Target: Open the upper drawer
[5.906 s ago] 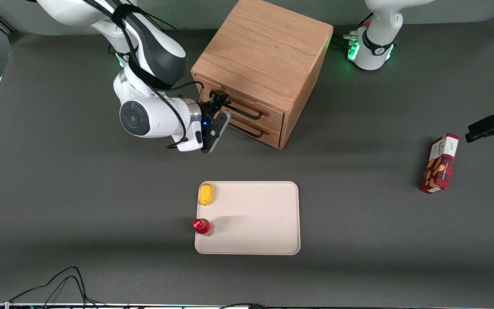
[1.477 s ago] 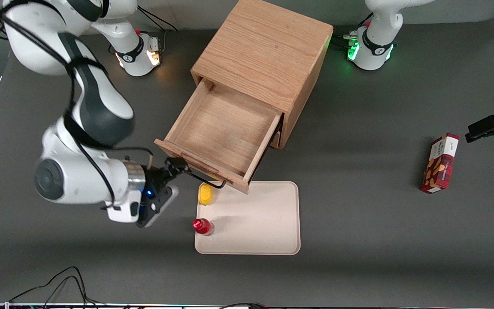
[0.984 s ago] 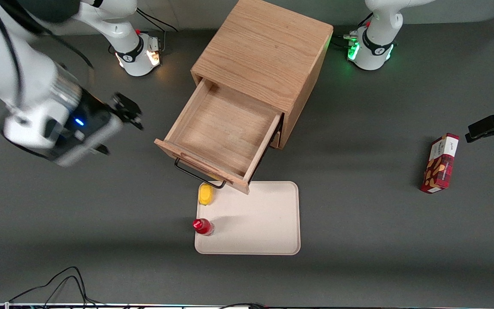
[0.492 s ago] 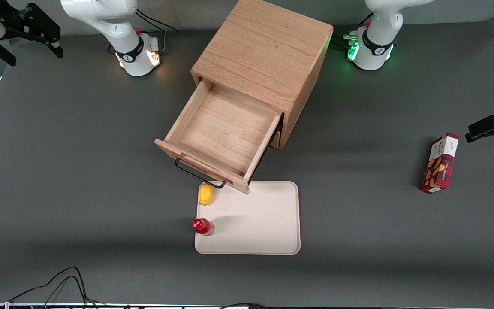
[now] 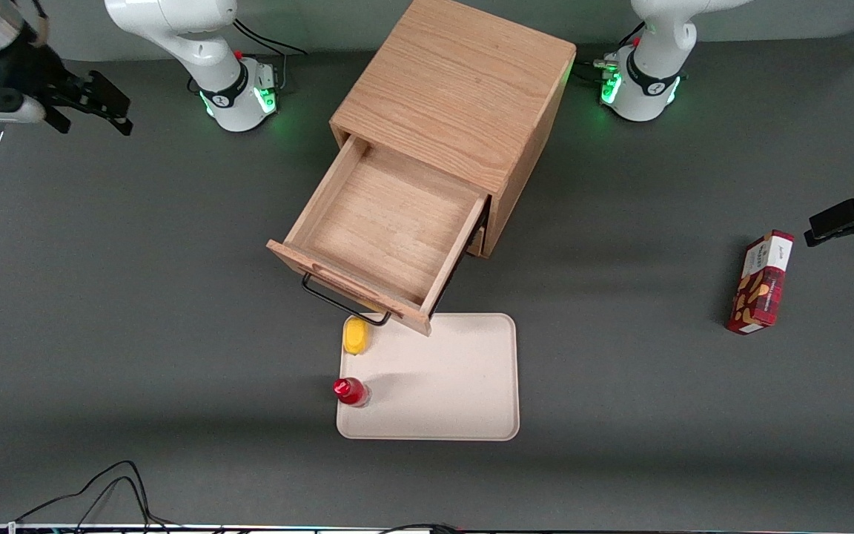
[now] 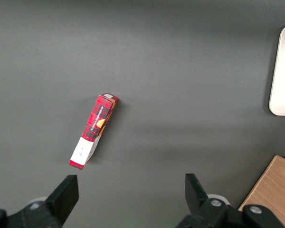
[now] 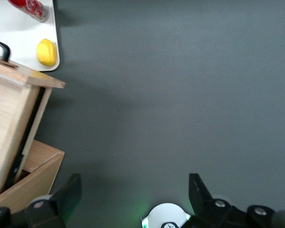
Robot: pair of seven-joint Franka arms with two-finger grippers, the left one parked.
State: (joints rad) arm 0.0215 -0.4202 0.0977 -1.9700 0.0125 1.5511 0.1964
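Upper drawer out, arm clear of the light oak cabinet (image 5: 457,96).

The wood-fronted upper drawer (image 5: 386,226) with its thin black wire handle (image 5: 342,300) stands pulled well out of the cabinet, overhanging the cream tray (image 5: 457,400). The gripper (image 5: 90,104) hangs well apart from the cabinet, toward the working arm's end, fingers apart and empty. The pull looks complete; bare table around the cabinet leaves room to park.

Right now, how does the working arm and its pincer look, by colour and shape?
The working arm has smooth, rounded white shells and a round base ringed in black, glowing green, with black cables running away from it. Its pincer, high over the table's edge at the working arm's end, is black, with two angular black fingers spread apart. The wrist is metallic silver.
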